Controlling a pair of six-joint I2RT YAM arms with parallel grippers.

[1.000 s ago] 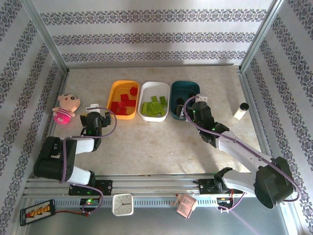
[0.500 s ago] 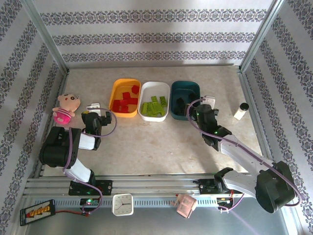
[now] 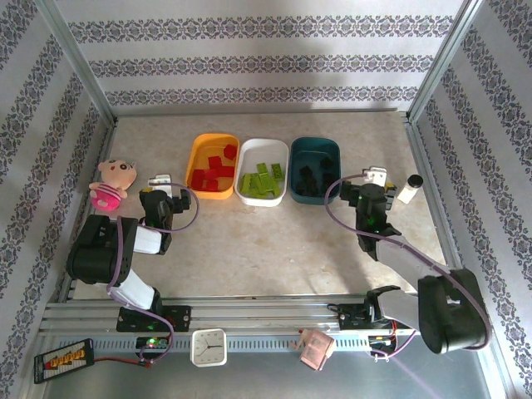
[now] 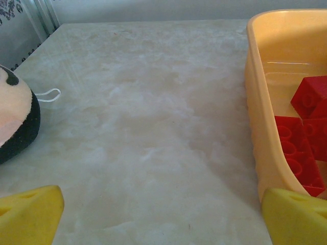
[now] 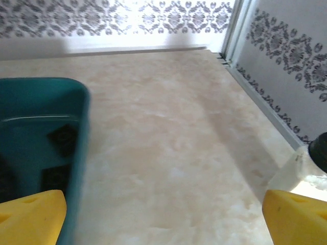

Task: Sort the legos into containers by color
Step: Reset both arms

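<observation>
Sorting looks pretty much done: red legos (image 3: 210,174) in the orange tray (image 3: 214,143) just right of the left claw (image 3: 161,184), greens (image 3: 262,179) in the white tray (image 3: 266,149), blacks (image 3: 307,179) in the teal tray (image 3: 321,149) left of the right claw (image 3: 376,179). Both claws gape wide, empty. Versus a second ago, the right claw has backed off that tray toward the bottle (image 3: 410,189).
</observation>
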